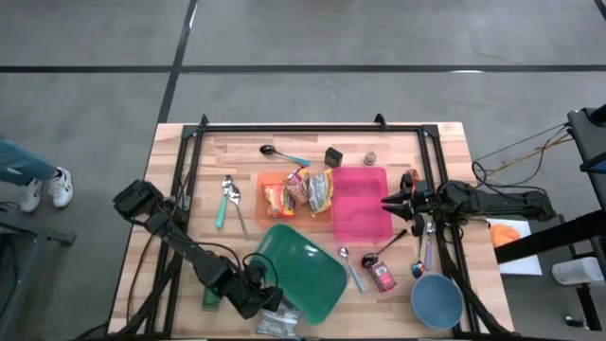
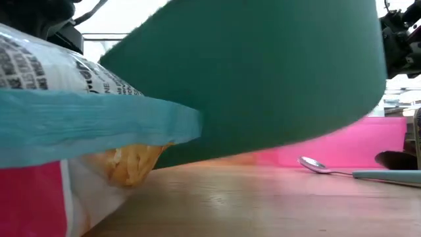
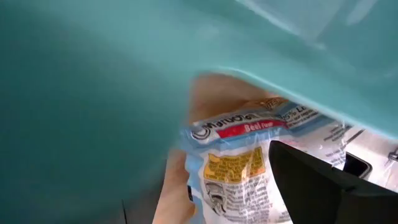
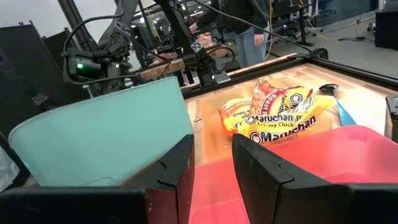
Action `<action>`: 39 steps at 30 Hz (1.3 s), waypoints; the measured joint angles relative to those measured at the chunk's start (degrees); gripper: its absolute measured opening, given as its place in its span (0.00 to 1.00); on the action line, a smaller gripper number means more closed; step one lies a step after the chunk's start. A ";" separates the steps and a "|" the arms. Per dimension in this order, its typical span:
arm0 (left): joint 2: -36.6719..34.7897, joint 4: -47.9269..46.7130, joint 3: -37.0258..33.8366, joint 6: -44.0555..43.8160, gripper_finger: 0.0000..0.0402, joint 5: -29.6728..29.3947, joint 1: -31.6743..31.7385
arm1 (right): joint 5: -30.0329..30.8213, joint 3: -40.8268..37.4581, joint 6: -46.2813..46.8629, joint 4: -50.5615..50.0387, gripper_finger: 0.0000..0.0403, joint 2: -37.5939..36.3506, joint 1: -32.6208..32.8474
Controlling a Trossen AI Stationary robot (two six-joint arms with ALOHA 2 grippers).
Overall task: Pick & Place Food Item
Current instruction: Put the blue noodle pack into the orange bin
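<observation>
Left gripper (image 1: 268,286) open against green tray (image 1: 308,265), tilted

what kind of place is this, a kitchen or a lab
Most likely a robotics lab or workshop: a wooden table ringed by a black frame on a bare grey floor, with cables trailing off it.
</observation>
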 joint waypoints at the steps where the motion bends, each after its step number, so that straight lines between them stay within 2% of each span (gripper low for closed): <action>1: -0.30 -0.01 0.00 0.06 0.70 0.01 0.01 | 0.00 0.01 0.00 0.00 0.27 0.00 0.00; 10: -3.49 -0.54 0.00 2.82 0.70 -3.03 0.09 | 0.00 0.01 0.00 -0.02 0.27 0.00 0.00; 20: -3.54 -1.61 2.93 5.78 0.70 -2.55 -1.44 | 0.00 0.01 0.00 0.00 0.27 0.00 0.00; 28: -1.94 -6.91 4.37 -4.58 0.70 -7.86 -5.16 | 0.00 0.01 0.00 0.00 0.27 0.00 -0.02; 39: 1.64 -5.32 4.39 -4.51 0.70 -10.85 -5.44 | 0.00 0.00 0.00 0.00 0.27 0.00 -0.02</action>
